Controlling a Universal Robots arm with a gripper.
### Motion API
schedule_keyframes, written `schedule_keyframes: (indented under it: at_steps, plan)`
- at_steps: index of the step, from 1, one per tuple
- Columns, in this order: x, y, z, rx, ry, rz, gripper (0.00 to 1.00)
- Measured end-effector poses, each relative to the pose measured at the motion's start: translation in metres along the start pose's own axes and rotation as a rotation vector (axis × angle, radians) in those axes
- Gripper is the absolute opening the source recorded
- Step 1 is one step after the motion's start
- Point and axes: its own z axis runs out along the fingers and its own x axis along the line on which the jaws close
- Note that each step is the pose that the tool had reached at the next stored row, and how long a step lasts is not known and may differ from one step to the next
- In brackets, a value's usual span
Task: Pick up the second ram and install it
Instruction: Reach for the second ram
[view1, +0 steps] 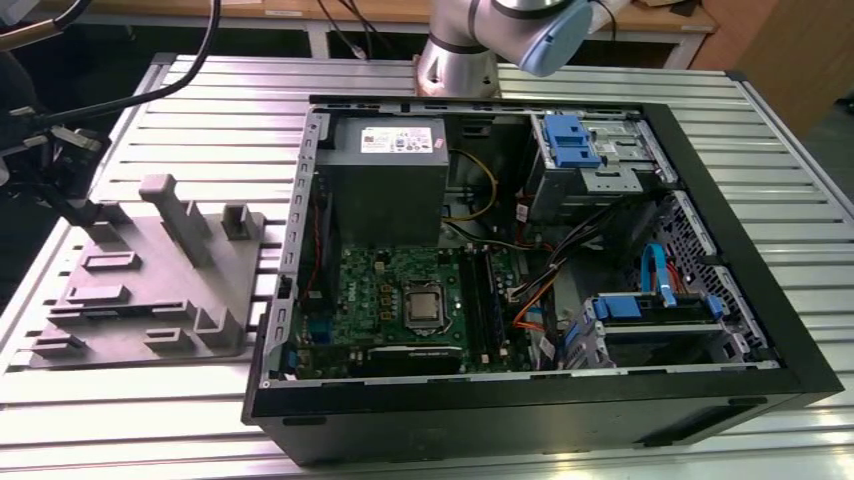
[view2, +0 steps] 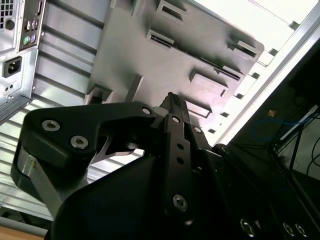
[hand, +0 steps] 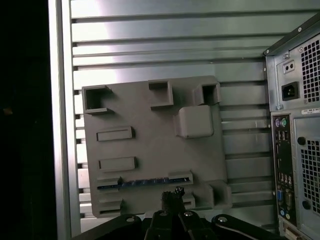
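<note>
the tool (hand: 172, 196) is hanging over the grey tray (hand: 150, 125) on the desk (hand: 150, 45). its fingertips are pinched narrow, right together, and it is carrying nothing. the second wrist view is showing the same, with the tips meeting and the tray well below them.

the ram (hand: 145, 183) is sitting in a long slot of that tray. it is showing as a thin dark strip with a bluish sheen, just ahead of the tool's tips and beneath them, apart from them as far as i can judge. the case (hand: 300, 150) is lying off to one side of the tool, back panel facing the first wrist view.

now for handling. i'm reckoning this stick is very light and stiff, thin as a card, so weight is no worry but alignment is. the flat faces are looking smooth, so a weak pinch may be letting it slip or tilt. the chips and the contact edge are the fragile parts. i'd be taking it across the two flat faces, near the middle of the long upper edge, squarely, so it is not twisting in the slot.

as for writing, i'm making out none on the ram. in the exterior view the power supply (view1: 387, 190) is wearing a white label (view1: 400, 140), with print too small to tell. another sticker (hand: 310, 111) is sitting on the case's back, likewise unreadable.
</note>
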Motion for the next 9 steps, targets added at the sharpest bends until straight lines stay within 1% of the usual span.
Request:
schedule_keyframes:
  at_steps: [9]
  plan:
    - [0.0068,-0.0046,0.0124,0.0000,0.0002,0.000,0.10]
